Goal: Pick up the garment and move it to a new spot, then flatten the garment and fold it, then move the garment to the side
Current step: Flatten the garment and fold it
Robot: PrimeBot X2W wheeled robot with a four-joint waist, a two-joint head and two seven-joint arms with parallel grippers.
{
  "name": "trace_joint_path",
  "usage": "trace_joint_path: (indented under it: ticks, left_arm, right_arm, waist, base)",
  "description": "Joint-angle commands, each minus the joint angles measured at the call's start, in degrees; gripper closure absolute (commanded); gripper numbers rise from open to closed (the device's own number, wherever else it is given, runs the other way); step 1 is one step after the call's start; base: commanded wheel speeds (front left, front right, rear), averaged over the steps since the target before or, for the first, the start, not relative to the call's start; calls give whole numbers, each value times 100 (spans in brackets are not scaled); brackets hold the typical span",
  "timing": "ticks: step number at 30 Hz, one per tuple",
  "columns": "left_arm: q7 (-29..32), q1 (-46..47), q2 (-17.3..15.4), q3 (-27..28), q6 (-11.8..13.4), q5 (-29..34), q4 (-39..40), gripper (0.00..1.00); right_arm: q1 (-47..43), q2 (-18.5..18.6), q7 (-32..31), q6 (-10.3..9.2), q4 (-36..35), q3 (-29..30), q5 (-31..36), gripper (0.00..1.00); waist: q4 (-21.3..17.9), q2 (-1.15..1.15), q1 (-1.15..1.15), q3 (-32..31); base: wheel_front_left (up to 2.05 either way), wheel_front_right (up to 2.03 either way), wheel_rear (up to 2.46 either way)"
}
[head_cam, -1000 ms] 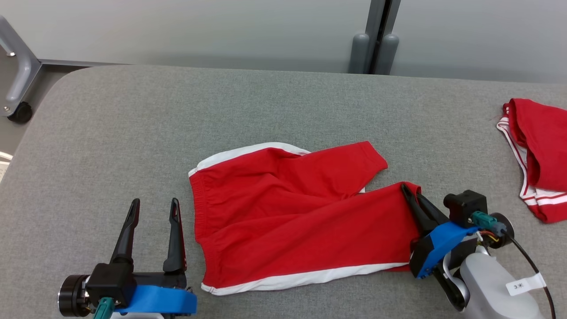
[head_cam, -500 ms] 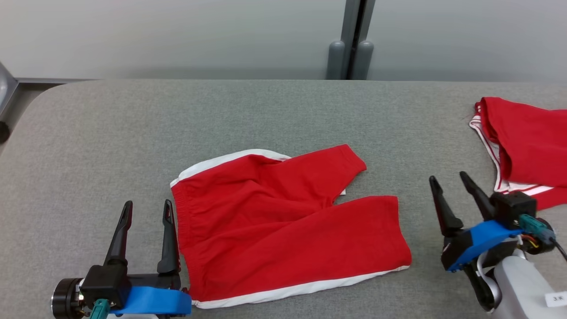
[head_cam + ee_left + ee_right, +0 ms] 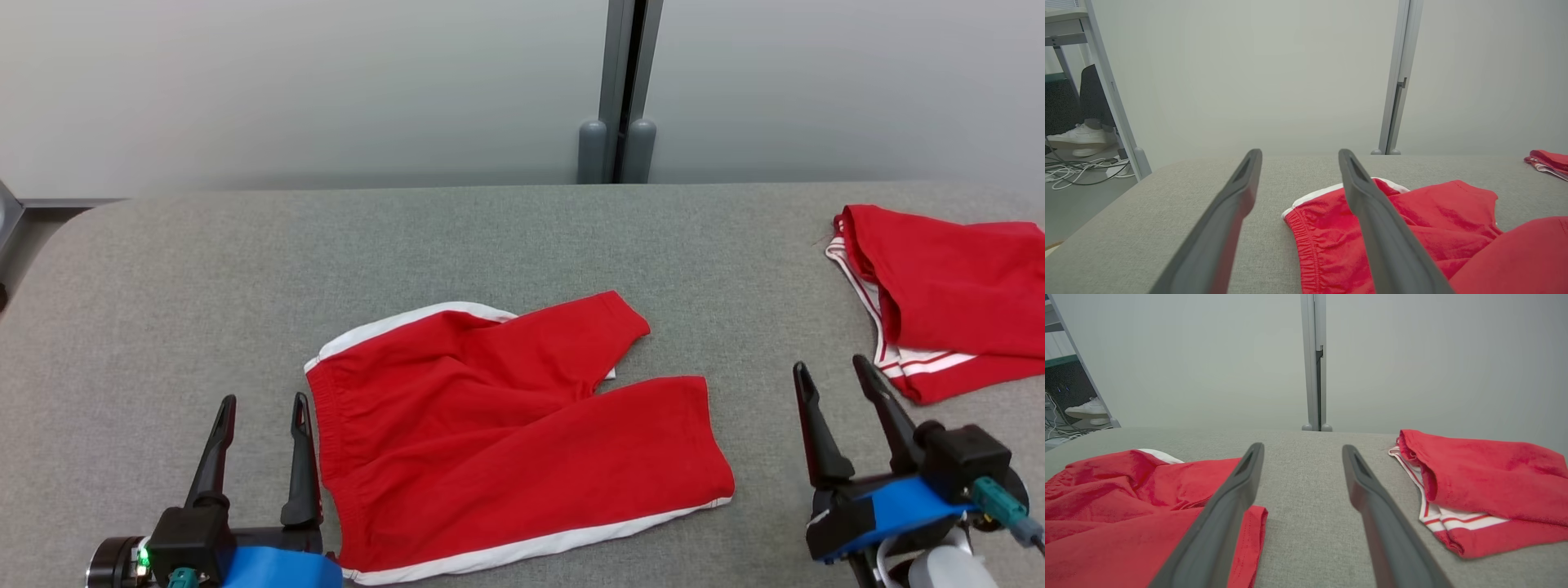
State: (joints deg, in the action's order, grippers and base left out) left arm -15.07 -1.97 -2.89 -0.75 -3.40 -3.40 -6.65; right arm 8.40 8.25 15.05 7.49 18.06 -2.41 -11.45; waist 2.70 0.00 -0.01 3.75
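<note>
Red shorts [image 3: 506, 425] between left hand [image 3: 264, 398] and right hand [image 3: 829, 363]

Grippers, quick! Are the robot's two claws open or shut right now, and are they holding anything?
Left gripper: open, holding nothing.
Right gripper: open, holding nothing.

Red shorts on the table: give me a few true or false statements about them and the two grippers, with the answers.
1. The red shorts lie spread on the grey table. True.
2. The right gripper is shut on the shorts' hem. False: it is open, clear of the cloth.
3. The left gripper is open beside the waistband. True.
4. A second red garment lies on top of the shorts. False: it lies apart, at the table's right.
</note>
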Motion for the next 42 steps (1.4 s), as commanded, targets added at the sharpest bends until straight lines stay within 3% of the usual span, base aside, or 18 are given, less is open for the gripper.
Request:
trace_joint_path:
  ticks: [1,19,35,42]
  left_arm:
    - [-13,-50,2,29,-15,26,-13,0]
    - [-13,-300,-7,253,21,137,-278,0]
    - [-13,-258,-5,291,-4,196,-362,0]
    - [-13,-286,-16,23,-218,168,-582,0]
  right_arm:
    - [-126,-31,16,1,-67,25,48,0]
    - [-1204,-428,15,1,-683,74,323,0]
    - [-1183,-475,15,1,-503,0,317,0]
    - [-1120,-357,15,1,-106,-179,237,0]
  waist:
    - [-10,0,1,-33]
    - [-1,0,1,-358]
    - [12,0,1,-349]
    - [27,0,1,-282]
  base:
    - [0,0,0]
    - [0,0,0]
    - [0,0,0]
    - [0,0,0]
